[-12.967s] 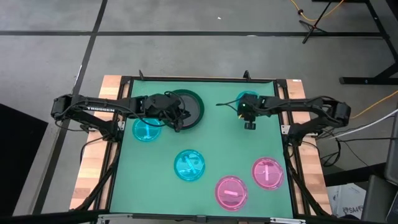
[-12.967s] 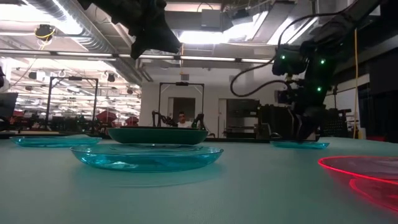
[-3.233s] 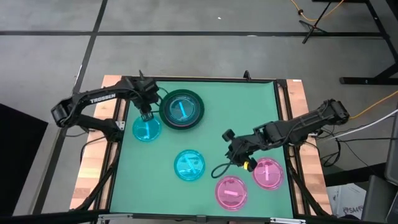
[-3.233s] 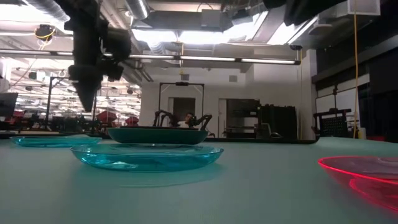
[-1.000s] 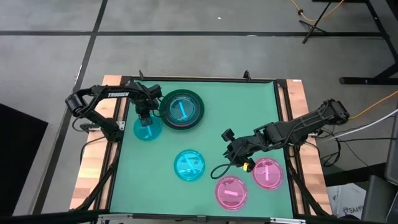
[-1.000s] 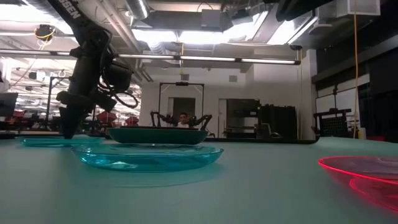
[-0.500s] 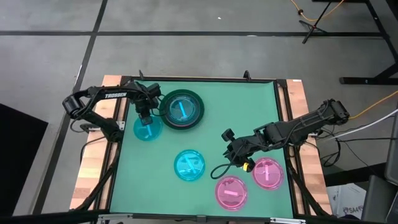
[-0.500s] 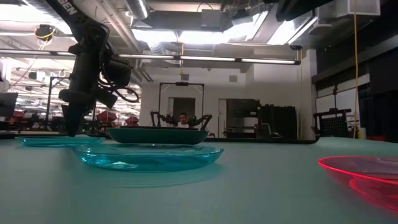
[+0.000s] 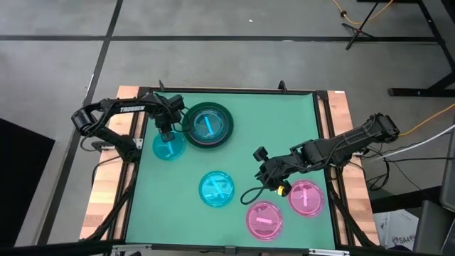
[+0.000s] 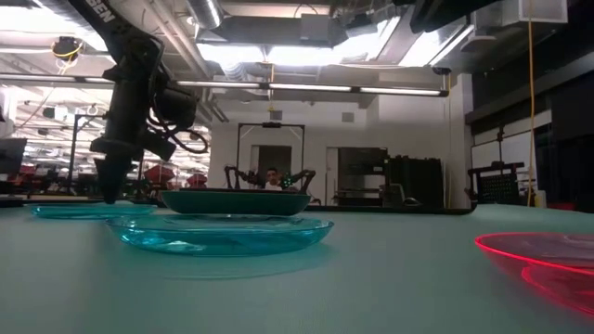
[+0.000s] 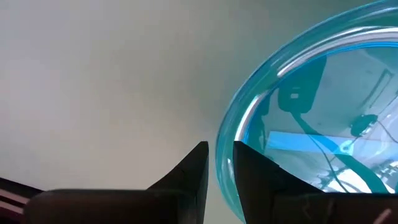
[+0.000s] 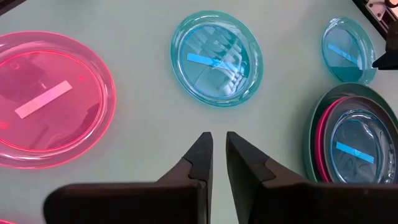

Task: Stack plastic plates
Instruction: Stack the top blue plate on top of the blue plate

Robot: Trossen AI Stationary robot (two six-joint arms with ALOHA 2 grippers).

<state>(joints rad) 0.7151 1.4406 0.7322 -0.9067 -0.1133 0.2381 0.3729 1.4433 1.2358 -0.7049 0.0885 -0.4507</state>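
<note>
A stack (image 9: 207,124) stands at the far left-centre: a dark green plate with a pink plate and a cyan plate inside it. Beside it a small cyan plate (image 9: 168,148) lies flat on the mat. My left gripper (image 9: 166,134) points down at this plate's far rim (image 11: 225,155), open narrowly, one finger outside the rim and one inside. Another cyan plate (image 9: 216,189) lies mid-table. Two pink plates (image 9: 264,220) (image 9: 306,198) lie near the right corner. My right gripper (image 9: 264,174) hovers above the mat between them and the middle, narrowly open and empty (image 12: 217,146). My left gripper comes from above, pointing down, with its fingers (image 11: 196,171) across the far rim of the small cyan plate. The rim passes through the gap between them. Whether either finger touches it I cannot tell. The plate lies flat on the mat.
The green mat (image 9: 284,128) has bare room at the far right and down its near left side. A wooden frame and black rails (image 9: 334,142) edge the table. A loose cable loop (image 9: 249,195) hangs under the right wrist.
My left gripper, low at the small cyan plate's far rim, has edged slightly toward the table's right. Its finger gap looks the same. The plate has stayed flat in place.
</note>
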